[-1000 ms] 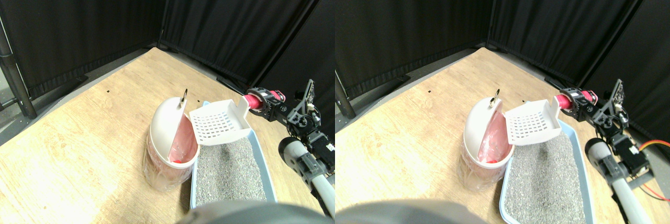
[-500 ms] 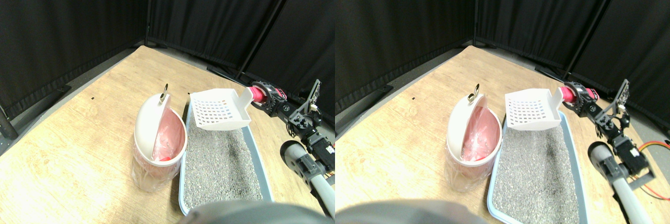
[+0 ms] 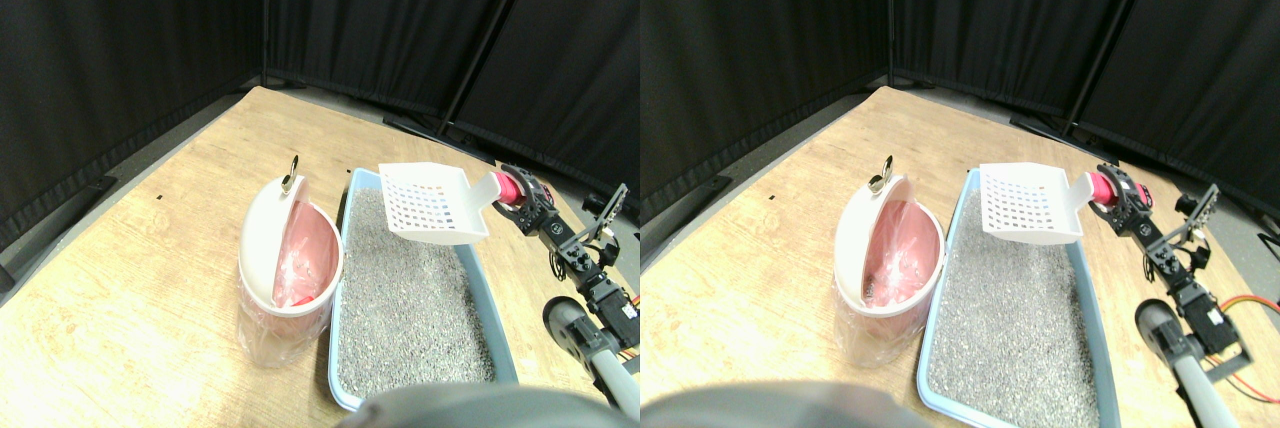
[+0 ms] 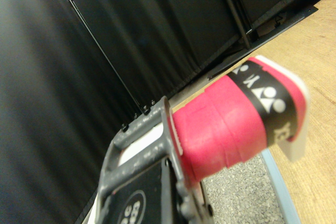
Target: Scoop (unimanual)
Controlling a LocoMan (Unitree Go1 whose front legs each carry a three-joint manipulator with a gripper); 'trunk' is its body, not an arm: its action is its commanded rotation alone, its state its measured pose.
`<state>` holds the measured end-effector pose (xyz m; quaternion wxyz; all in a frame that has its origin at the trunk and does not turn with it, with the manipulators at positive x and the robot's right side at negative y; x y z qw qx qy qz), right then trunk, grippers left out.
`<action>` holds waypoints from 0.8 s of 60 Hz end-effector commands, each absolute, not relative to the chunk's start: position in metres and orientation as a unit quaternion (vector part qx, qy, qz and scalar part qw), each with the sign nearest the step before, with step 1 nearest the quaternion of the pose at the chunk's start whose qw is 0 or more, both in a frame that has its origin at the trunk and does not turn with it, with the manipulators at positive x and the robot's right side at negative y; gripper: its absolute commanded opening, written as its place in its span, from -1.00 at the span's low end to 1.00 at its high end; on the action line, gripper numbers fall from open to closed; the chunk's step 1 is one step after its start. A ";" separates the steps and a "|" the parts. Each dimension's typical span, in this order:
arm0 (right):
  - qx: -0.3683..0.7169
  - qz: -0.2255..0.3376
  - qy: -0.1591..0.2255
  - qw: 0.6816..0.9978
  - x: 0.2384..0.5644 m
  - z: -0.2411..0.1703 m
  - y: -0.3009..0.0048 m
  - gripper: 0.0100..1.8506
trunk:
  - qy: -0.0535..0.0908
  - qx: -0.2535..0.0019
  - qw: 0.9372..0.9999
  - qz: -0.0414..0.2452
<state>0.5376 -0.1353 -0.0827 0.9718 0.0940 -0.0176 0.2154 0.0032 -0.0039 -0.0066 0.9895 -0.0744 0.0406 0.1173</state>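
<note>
Above the litter tray (image 3: 505,343), scoop (image 3: 432,202) lies level, mouth pointing left.

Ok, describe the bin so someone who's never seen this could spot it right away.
Start at the wooden table and find the long blue litter tray. The bin stands against the tray's left side: the only round, upright thing there, white with a tilted lid and pink liner.
</note>
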 end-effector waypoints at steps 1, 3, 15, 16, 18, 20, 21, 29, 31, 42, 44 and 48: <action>0.113 0.220 -0.056 0.967 0.539 -0.079 -0.138 -0.95 | 0.033 -0.079 0.990 0.111; 0.113 0.215 -0.055 0.969 0.538 -0.080 -0.139 -0.95 | 0.033 -0.079 0.990 0.110; 0.115 0.202 -0.052 0.971 0.535 -0.089 -0.150 -0.95 | 0.038 -0.077 0.991 0.101; 0.114 0.199 -0.052 0.972 0.534 -0.091 -0.151 -0.95 | 0.039 -0.077 0.991 0.100; 0.113 0.200 -0.052 0.972 0.534 -0.092 -0.152 -0.95 | 0.039 -0.077 0.991 0.099; 0.112 0.202 -0.053 0.971 0.534 -0.095 -0.153 -0.95 | 0.040 -0.077 0.991 0.098; 0.113 0.203 -0.052 0.971 0.534 -0.097 -0.154 -0.95 | 0.040 -0.076 0.992 0.097; 0.120 0.189 -0.039 0.974 0.530 -0.106 -0.159 -0.95 | 0.043 -0.074 0.992 0.091; 0.117 0.186 -0.036 0.975 0.529 -0.109 -0.160 -0.95 | 0.044 -0.073 0.992 0.090; 0.121 0.167 -0.023 0.978 0.524 -0.122 -0.166 -0.95 | 0.048 -0.068 0.993 0.079; 0.123 0.170 -0.023 0.977 0.524 -0.125 -0.168 -0.95 | 0.048 -0.068 0.993 0.078; 0.126 0.164 -0.017 0.978 0.523 -0.129 -0.172 -0.95 | 0.050 -0.067 0.994 0.075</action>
